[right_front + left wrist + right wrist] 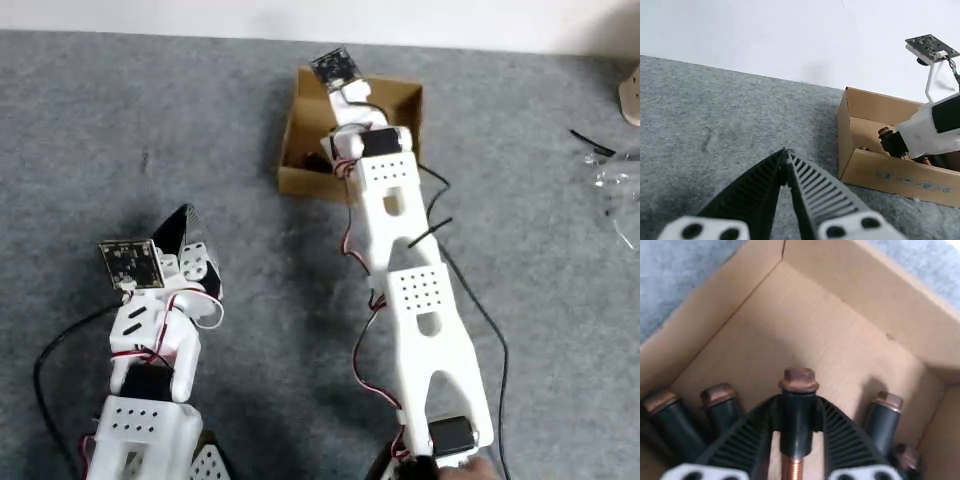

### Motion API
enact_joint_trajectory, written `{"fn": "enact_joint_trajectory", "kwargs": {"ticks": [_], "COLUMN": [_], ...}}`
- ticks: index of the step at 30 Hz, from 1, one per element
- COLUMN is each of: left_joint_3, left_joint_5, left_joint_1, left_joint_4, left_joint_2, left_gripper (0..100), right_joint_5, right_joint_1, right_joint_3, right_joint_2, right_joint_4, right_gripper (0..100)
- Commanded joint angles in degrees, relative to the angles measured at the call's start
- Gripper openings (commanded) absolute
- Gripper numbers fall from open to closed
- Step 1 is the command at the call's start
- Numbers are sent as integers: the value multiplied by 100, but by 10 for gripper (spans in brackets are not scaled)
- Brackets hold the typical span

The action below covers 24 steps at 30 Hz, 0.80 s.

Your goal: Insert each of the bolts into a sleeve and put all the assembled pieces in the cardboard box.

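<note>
Right gripper (797, 404), its black ribbed jaws clenched on a black cylindrical sleeve with a copper hex-head bolt through it (798, 390), hangs within the open brown cardboard box (875, 305). I judge this the drop-off step. Next I should lower slightly, release, and lift clear of the finished pieces (720, 407) leaning nearby. Left gripper (786, 154) sits pinched together and empty above the grey felt table cover (120, 120). Behind it stands a plain white wall (765, 35).

White plastic shells (425, 300) with hole grids; black motors (452, 435); red, white, black wires (358, 362); black ribbed fingers (815, 185); bare circuit boards (130, 262) at wrists.
</note>
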Motion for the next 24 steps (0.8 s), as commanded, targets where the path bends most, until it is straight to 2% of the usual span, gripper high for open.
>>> {"fn": "enact_joint_trajectory", "kwargs": {"ticks": [1,7,11,15,20,24], "left_joint_3": [145,145,145,145,145,145], "left_joint_5": [-141,-141,-141,-141,-141,-141], "left_joint_1": [92,92,92,92,92,92], "left_joint_4": [-35,-35,-35,-35,-35,-35], "left_joint_2": [-40,-40,-40,-40,-40,-40], "left_gripper": [11,11,11,11,11,11], "right_joint_5": [35,35,26,-35,-1046,-1213], "right_joint_1": [268,338,251,198,198,4], "right_joint_3": [-330,-708,-1719,-1455,-1455,-1455], "right_joint_2": [-224,-224,-435,-1147,-1956,-2501], "right_joint_4": [180,541,1341,2290,2976,3407], "right_gripper": [217,245,245,245,245,245]}}
